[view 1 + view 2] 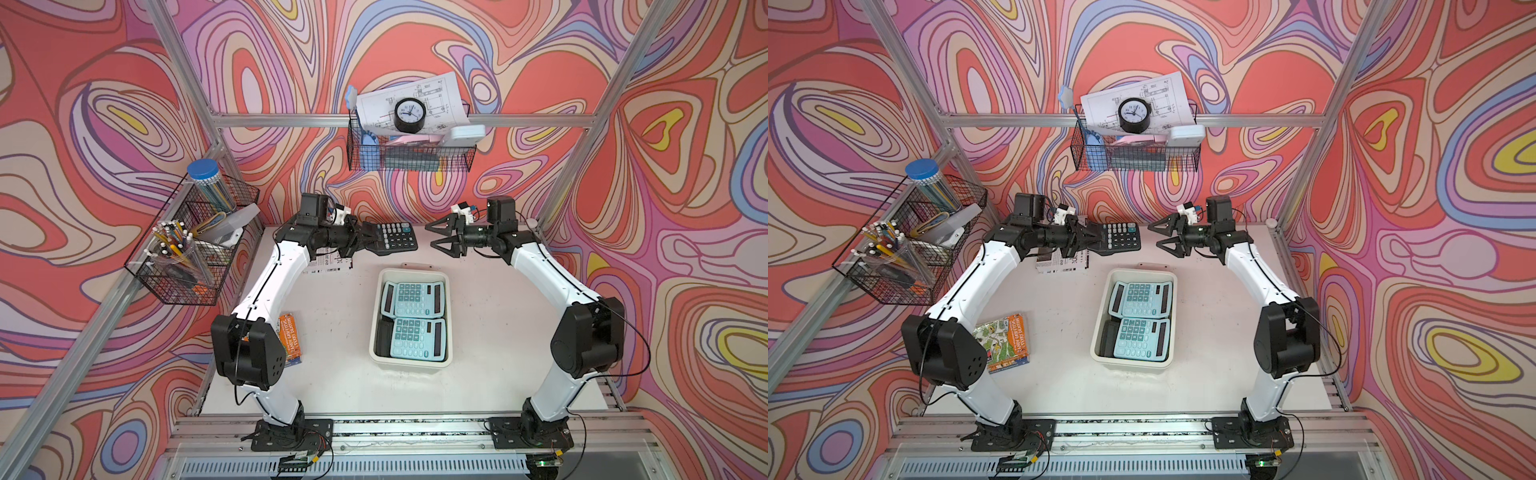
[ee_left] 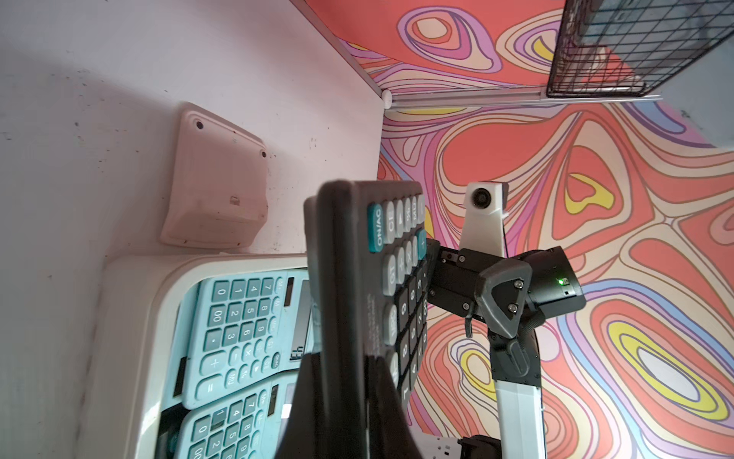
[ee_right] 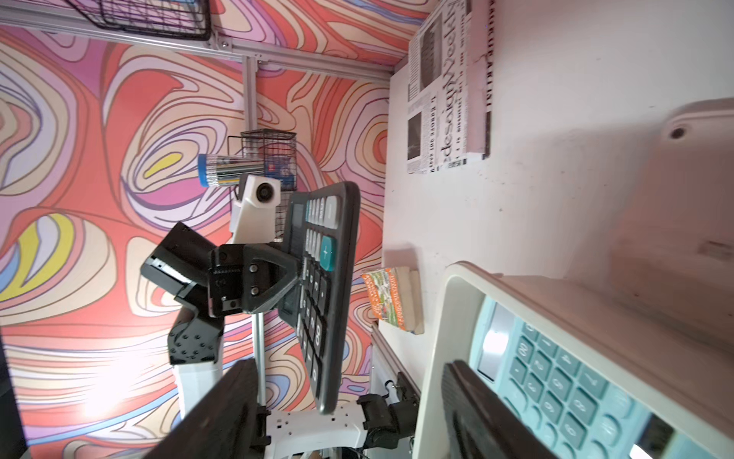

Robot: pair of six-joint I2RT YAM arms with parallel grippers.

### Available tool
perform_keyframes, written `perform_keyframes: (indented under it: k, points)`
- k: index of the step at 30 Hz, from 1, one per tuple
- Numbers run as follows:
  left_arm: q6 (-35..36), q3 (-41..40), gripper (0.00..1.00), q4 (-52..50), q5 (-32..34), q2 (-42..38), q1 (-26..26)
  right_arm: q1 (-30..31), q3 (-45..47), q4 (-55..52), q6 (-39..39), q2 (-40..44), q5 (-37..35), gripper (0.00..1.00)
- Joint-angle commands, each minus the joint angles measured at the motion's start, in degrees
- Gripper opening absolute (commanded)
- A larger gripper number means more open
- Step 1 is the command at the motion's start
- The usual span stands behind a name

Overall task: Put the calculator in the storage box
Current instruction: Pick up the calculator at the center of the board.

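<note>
Black calculator (image 1: pixel 395 240) upper centre in both top views, gripped by left hand (image 1: pixel 370 242); right hand (image 1: pixel 432 237) spread, empty | left wrist: calculator centre, storage box (image 2: pixel 127 318) lower left | right wrist: calculator centre, storage box lower right, well apart

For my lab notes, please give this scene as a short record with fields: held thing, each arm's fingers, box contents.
held thing: black plastic desk calculator, in the air
left fingers: shut on it
right fingers: open, not touching it
box: cream-white rectangular plastic tub, three teal calculators inside, face up
</note>
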State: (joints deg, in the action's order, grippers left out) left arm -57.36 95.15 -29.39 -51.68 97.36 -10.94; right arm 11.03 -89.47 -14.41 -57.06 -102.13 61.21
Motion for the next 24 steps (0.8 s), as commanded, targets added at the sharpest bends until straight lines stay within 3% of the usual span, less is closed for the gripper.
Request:
perform_keyframes:
  k: [1, 11, 24]
  points:
    - [-1.53, 0.02, 0.00, 6.53, -4.91, -0.62, -1.21, 0.05, 1.08, 7.35, -6.06, -1.56, 6.00, 0.73]
    - [1.12, 0.29, 0.00, 3.65, -5.01, 0.37, -3.73, 0.18, 4.66, 25.23, -20.15, -3.31, 8.13, 0.62]
    - [1.38, 0.49, 0.00, 3.26, -5.45, 1.01, -3.74, 0.38, 6.39, 27.77, -21.88, -3.43, 8.66, 0.33]
